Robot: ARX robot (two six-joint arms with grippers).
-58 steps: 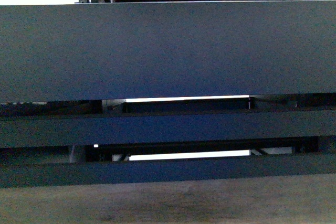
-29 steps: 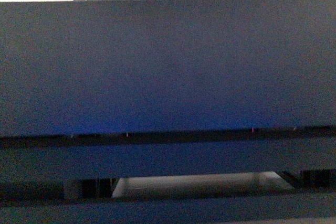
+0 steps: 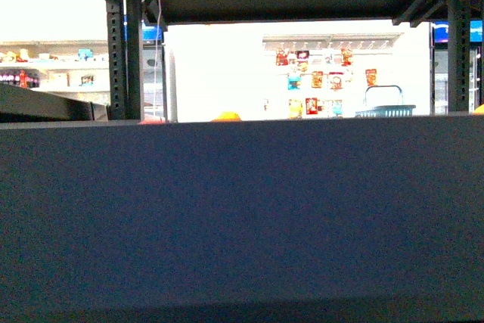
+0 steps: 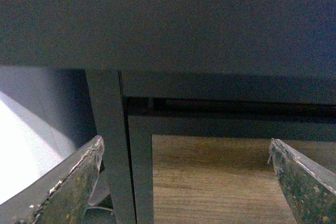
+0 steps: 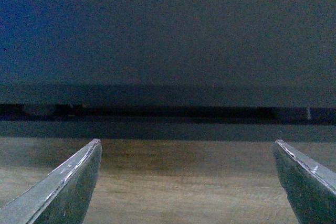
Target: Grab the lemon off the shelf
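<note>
Front view: shelf [image 3: 242, 217]. The dark front of one tray fills the lower half, and upright posts [image 3: 125, 43] rise at either side. An orange-yellow sliver of fruit [image 3: 226, 117] shows just above the tray's edge (too little of it to name). The lemon cannot be picked out. Well behind stand a blue basket [image 3: 386, 110] and hanging packets [image 3: 314, 81].

Left wrist view: left gripper [image 4: 185, 141], jaws wide apart and holding nothing. It faces a shelf post, with a dark tray above and wooden floor [image 4: 210, 182] below.

Right wrist view: right gripper [image 5: 187, 141], jaws wide apart and holding nothing, with dark tray above and wooden floor below.
</note>
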